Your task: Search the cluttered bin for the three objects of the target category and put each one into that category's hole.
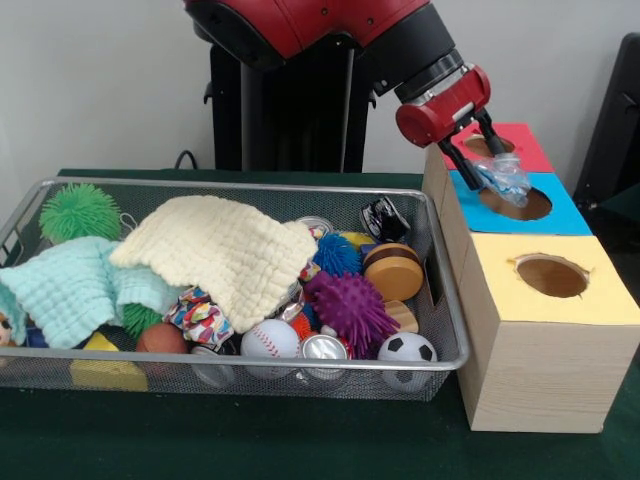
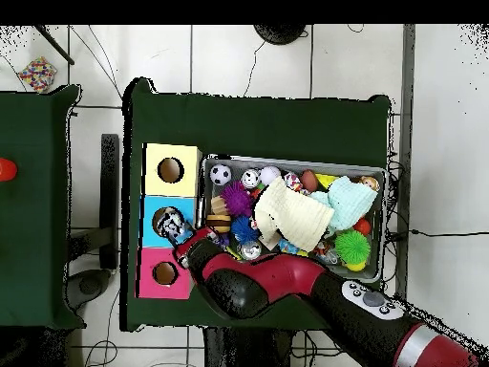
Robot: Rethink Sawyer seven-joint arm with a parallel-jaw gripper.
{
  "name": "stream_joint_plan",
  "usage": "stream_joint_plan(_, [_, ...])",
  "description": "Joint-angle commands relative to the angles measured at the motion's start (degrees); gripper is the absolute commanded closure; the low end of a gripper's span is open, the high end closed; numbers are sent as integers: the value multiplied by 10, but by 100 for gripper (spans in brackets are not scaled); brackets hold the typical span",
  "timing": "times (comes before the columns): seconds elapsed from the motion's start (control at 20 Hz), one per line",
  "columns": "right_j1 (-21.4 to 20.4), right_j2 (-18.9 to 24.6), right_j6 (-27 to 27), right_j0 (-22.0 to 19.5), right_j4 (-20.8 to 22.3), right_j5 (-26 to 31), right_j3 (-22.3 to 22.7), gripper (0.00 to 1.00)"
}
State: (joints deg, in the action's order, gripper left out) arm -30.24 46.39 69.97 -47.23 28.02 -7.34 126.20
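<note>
My gripper (image 1: 492,162) is shut on a crumpled clear plastic bottle (image 1: 505,178) and holds it just over the hole (image 1: 515,203) of the blue-topped box (image 1: 565,213). In the overhead view the gripper (image 2: 180,234) and the bottle (image 2: 172,226) sit above the blue box (image 2: 153,212). The bin (image 1: 440,255) of silver wire mesh lies left of the boxes and is full of clutter: two cloths, spiky balls, a baseball (image 1: 270,339), a small football (image 1: 406,350), cans (image 1: 324,349) and wooden discs (image 1: 393,270).
A yellow-topped box (image 1: 560,300) with a hole stands nearest the camera and a pink-topped box (image 1: 520,145) farthest. A cream cloth (image 1: 220,250) and a mint cloth (image 1: 70,285) cover part of the bin (image 2: 382,229). Green cloth covers the table (image 1: 300,440).
</note>
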Motion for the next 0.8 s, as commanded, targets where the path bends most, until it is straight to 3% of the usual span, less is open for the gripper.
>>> stream_joint_plan(0.05, [23, 16, 49, -12, 13, 74, -61, 100])
stream_joint_plan(0.8, [30, 18, 51, -12, 14, 67, -64, 100])
